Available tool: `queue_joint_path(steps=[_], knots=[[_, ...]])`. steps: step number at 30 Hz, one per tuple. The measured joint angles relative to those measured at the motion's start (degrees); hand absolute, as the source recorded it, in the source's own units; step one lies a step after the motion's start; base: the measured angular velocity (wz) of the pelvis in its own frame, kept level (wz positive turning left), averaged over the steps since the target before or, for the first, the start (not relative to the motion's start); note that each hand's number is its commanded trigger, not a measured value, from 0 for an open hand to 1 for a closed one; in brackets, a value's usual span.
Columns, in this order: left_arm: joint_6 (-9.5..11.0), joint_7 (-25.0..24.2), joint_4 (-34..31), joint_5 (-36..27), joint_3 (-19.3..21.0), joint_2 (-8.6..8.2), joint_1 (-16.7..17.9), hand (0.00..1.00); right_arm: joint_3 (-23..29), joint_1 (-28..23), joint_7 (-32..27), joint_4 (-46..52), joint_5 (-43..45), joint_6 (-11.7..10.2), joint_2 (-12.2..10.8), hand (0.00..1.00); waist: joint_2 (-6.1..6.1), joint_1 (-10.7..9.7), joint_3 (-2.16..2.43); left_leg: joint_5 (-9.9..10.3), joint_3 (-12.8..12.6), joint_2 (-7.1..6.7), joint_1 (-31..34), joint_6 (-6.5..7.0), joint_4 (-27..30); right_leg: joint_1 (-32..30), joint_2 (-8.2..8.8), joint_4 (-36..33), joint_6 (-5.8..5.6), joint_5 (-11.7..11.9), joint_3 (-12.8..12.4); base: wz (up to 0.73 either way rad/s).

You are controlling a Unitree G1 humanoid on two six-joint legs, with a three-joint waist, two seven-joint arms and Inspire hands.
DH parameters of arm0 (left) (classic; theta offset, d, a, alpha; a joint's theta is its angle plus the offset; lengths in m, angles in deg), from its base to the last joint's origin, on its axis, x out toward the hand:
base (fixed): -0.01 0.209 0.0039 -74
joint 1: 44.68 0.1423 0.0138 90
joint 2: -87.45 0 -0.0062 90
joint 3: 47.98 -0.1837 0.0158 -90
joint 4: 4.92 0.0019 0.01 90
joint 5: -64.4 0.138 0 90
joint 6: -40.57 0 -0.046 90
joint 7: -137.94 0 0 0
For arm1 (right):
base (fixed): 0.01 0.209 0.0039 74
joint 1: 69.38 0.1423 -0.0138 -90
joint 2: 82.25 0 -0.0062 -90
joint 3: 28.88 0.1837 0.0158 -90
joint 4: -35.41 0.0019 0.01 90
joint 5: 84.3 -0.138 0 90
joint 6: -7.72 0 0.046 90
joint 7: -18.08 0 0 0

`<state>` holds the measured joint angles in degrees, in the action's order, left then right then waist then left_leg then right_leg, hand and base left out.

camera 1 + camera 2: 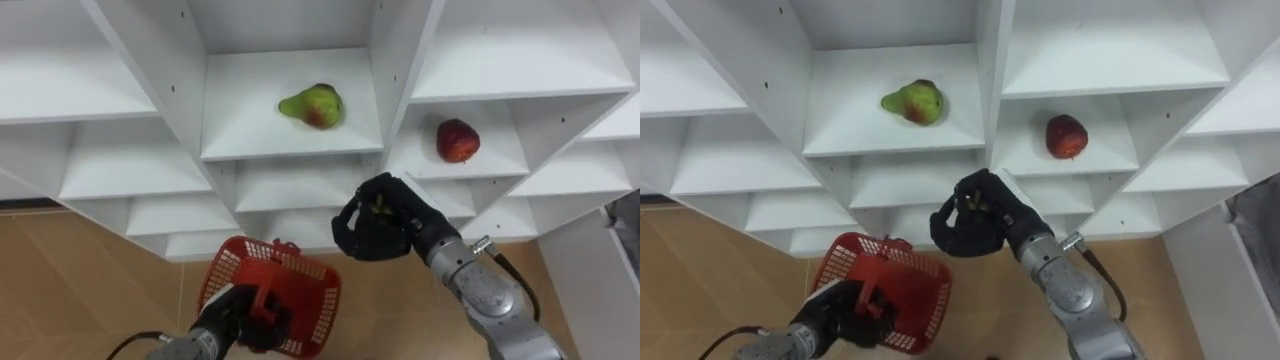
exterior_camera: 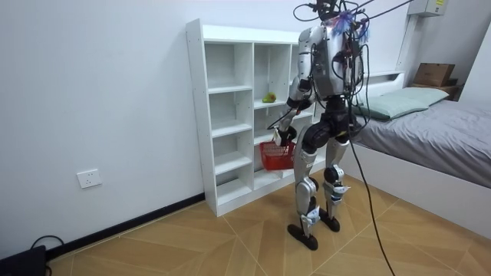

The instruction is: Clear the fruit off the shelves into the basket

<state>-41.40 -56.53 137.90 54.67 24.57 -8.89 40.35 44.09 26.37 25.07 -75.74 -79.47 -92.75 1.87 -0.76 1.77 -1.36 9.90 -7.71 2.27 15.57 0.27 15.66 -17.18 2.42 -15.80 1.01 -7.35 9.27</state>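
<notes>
Left hand: bottom of the frame, left of centre, fingers clamped round the handle of the red basket.
Red basket: hangs over the wooden floor, low in the frame, just in front of the closet's bottom shelves; what lies inside cannot be told.
Right hand: centre of the frame, up and right of the basket, fingers curled tight round a small greenish thing that barely shows between them; what it is cannot be told.
Pear: green with a red blush, lying on a shelf in the middle column of the white closet, upper centre.
Apple: red, alone in the compartment one column to the right, above the right hand.
Robot: in the room view it stands upright facing the closet, the basket at hip height, a bed at that view's right.
</notes>
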Motion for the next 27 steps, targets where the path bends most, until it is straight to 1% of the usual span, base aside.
queue_joint_path(steps=[2, 3, 4, 5, 6, 8, 9, 10, 11, 13, 14, 17, 22, 27], knots=[[1.20, -0.78, -0.99, -3.33, -1.34, -0.10, -0.18, 1.00, -0.88, 1.04, -1.62, -0.73, -0.18, -0.31, -0.52, 1.00, 0.01, 0.08, 0.01, 0.00, -0.17, -0.01, 0.60, 0.00, -0.04, -0.90, 0.00, -0.20, 0.00, 0.00, -0.39, -0.06], [1.37, -0.86, -1.24, -4.30, -1.75, -0.09, -0.34, 1.00, -1.33, 1.23, -2.15, -0.74, -0.27, -0.54, -0.53, 1.00, 0.01, 0.10, 0.01, -0.01, -0.14, -0.01, 0.83, 0.01, -0.02, -1.19, 0.01, -0.30, 0.00, 0.00, -0.48, -0.07], [1.61, -1.03, -1.29, -6.34, -2.01, -0.25, -0.71, 1.00, -2.15, 1.65, -2.79, -0.82, -0.41, -0.78, -1.08, 1.00, 0.06, 0.20, -0.02, -0.01, -0.09, 0.00, 1.21, 0.02, 0.01, -1.60, 0.01, -0.44, 0.01, 0.01, -0.57, -0.04], [1.68, -1.08, -1.29, -7.11, -2.02, -0.33, -0.92, 1.00, -2.34, 1.81, -2.96, -0.94, -0.41, -0.87, -1.24, 1.00, 0.06, 0.14, -0.03, -0.01, -0.08, 0.01, 1.34, 0.01, 0.01, -1.76, 0.00, -0.49, 0.02, 0.02, -0.58, 0.00], [1.76, -1.19, -1.29, -8.79, -2.17, -0.48, -1.43, 1.00, -2.61, 2.12, -3.50, -1.50, -0.48, -1.25, -1.40, 1.00, 0.14, 0.10, -0.08, -0.01, -0.03, 0.04, 1.56, 0.01, 0.05, -1.89, -0.01, -0.49, 0.03, 0.02, -0.51, 0.05], [2.10, -1.42, -1.30, -10.58, -2.85, -0.71, -2.27, 1.00, -3.16, 2.26, -4.59, -1.71, -0.60, -1.60, -1.50, 1.00, 0.54, 0.13, -0.32, -0.01, 0.00, 0.03, 1.75, 0.01, 0.09, -1.90, 0.04, -0.45, 0.03, 0.03, -0.24, 0.07], [2.22, -1.77, -1.31, -11.07, -3.04, -0.92, -2.67, 1.00, -3.38, 2.34, -5.14, -2.01, -0.60, -1.88, -1.59, 1.00, 0.84, 0.17, -0.48, -0.01, 0.01, 0.01, 1.88, 0.02, 0.09, -1.96, 0.10, -0.44, 0.03, 0.03, -0.06, 0.05], [2.21, -2.09, -1.49, -11.21, -3.04, -1.36, -2.91, 1.00, -3.77, 2.55, -5.64, -2.77, -0.60, -2.06, -1.60, 1.00, 1.05, 0.12, -0.51, -0.03, 0.02, 0.01, 2.01, 0.04, 0.09, -2.06, 0.16, -0.44, 0.03, 0.03, 0.13, 0.04], [2.21, -2.14, -1.67, -11.58, -3.06, -1.57, -3.00, 1.00, -3.92, 2.58, -5.75, -3.07, -0.59, -2.04, -1.64, 1.00, 1.10, 0.12, -0.50, -0.03, 0.00, 0.02, 2.12, 0.05, 0.10, -2.14, 0.16, -0.45, 0.03, 0.03, 0.16, 0.04], [2.29, -2.28, -2.87, -14.22, -3.33, -2.44, -3.22, 1.00, -4.34, 2.74, -6.18, -3.23, -1.15, -2.04, -1.74, 1.00, 1.19, 0.25, -0.47, -0.23, 0.00, -0.01, 3.17, 0.13, 0.17, -3.13, 0.29, -0.69, 0.03, 0.03, 0.34, 0.05], [2.29, -2.27, -3.56, -15.62, -4.21, -2.73, -3.22, 1.00, -4.47, 2.86, -6.78, -3.29, -2.37, -2.05, -1.88, 1.00, 1.19, 0.28, -0.47, -0.40, -0.04, -0.04, 3.64, 0.18, 0.15, -3.73, 0.38, -0.98, 0.04, 0.04, 0.31, 0.04], [2.28, -2.35, -5.47, -17.34, -5.79, -3.07, -2.73, 1.00, -4.89, 3.34, -7.98, -5.11, -5.48, -2.13, -2.51, 1.00, 1.19, 0.30, -0.47, -0.49, -0.13, -0.04, 3.78, 0.15, 0.10, -3.96, 0.34, -0.94, 0.10, 0.08, 0.33, 0.00], [2.34, -2.55, -7.17, -20.12, -6.22, -3.76, -2.79, 1.00, -5.44, 3.88, -9.46, -5.79, -7.49, -2.13, -3.23, 1.00, 1.18, 0.29, -0.47, -0.54, -0.13, 0.00, 3.75, 0.07, 0.09, -3.98, 0.26, -0.98, 0.13, 0.10, 0.21, 0.00], [2.33, -2.59, -9.56, -20.51, -6.84, -4.07, -2.82, 1.00, -5.92, 5.12, -9.80, -5.76, -9.10, -2.12, -4.29, 1.00, 1.18, 0.14, -0.47, -0.57, -0.24, -0.01, 3.73, 0.08, 0.15, -4.09, 0.32, -1.05, 0.19, 0.14, 0.17, 0.00]])
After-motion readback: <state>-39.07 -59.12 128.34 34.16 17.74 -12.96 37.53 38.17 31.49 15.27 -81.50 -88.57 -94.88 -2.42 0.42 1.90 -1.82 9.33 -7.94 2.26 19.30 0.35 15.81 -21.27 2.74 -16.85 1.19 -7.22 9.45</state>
